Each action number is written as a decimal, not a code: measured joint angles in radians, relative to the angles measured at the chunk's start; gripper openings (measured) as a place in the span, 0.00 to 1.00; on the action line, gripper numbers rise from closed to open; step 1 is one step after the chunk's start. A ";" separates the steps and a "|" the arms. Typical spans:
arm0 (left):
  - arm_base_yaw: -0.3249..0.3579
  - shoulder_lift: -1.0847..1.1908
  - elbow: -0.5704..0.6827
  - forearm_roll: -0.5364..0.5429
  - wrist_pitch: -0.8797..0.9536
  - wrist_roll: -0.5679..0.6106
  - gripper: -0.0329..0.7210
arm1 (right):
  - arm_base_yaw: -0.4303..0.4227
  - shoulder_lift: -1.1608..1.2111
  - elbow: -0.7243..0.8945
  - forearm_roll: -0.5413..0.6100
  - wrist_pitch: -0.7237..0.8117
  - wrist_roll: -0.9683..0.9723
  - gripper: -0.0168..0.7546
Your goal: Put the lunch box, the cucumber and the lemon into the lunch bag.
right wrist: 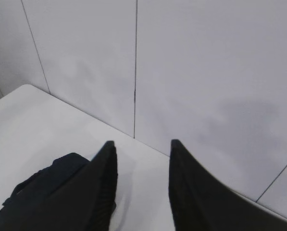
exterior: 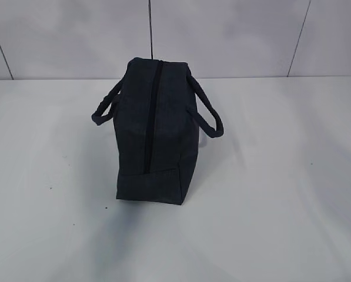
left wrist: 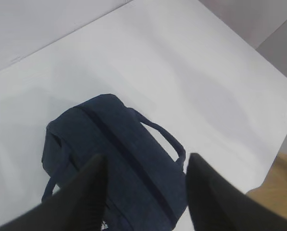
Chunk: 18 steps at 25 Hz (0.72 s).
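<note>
Both tools hang parted and empty: left tool (left wrist: 145,192) is up off to one side, tilted toward the lunch bag (exterior: 154,132), zipper line running lower right, so it's nearer; right tool (right wrist: 141,185) is off beside it.

Matt navy cloth lunch bag (exterior: 154,135) (smooth white table (exterior: 281,176))

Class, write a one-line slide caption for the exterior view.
Zipped navy lunch bag standing alone on the white table, handles drooping to either side.

Lunch bag (exterior: 157,135): dark navy fabric with a darker zipper strip along the top. Table (exterior: 281,194): plain white. Far wall (exterior: 222,35): pale grey panels, dark seams. Gripper fingers (left wrist: 81,197): black.
</note>
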 joint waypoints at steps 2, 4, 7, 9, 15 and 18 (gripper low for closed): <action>0.000 -0.040 0.014 0.000 0.000 -0.007 0.52 | 0.000 -0.036 0.000 -0.010 0.004 0.020 0.36; 0.000 -0.099 0.050 0.000 0.000 -0.011 0.52 | 0.000 -0.080 0.014 -0.017 0.004 0.032 0.35; 0.000 -0.205 0.146 0.000 0.002 -0.012 0.52 | 0.000 -0.177 0.087 -0.019 0.004 0.039 0.34; 0.000 -0.282 0.227 0.004 0.002 -0.012 0.52 | 0.000 -0.250 0.161 -0.018 0.006 0.040 0.34; 0.000 -0.562 0.454 0.063 -0.057 0.004 0.51 | 0.000 -0.542 0.551 -0.048 0.006 0.034 0.34; 0.000 -0.703 0.568 0.102 -0.100 0.008 0.51 | 0.000 -0.708 0.812 -0.065 -0.003 0.033 0.34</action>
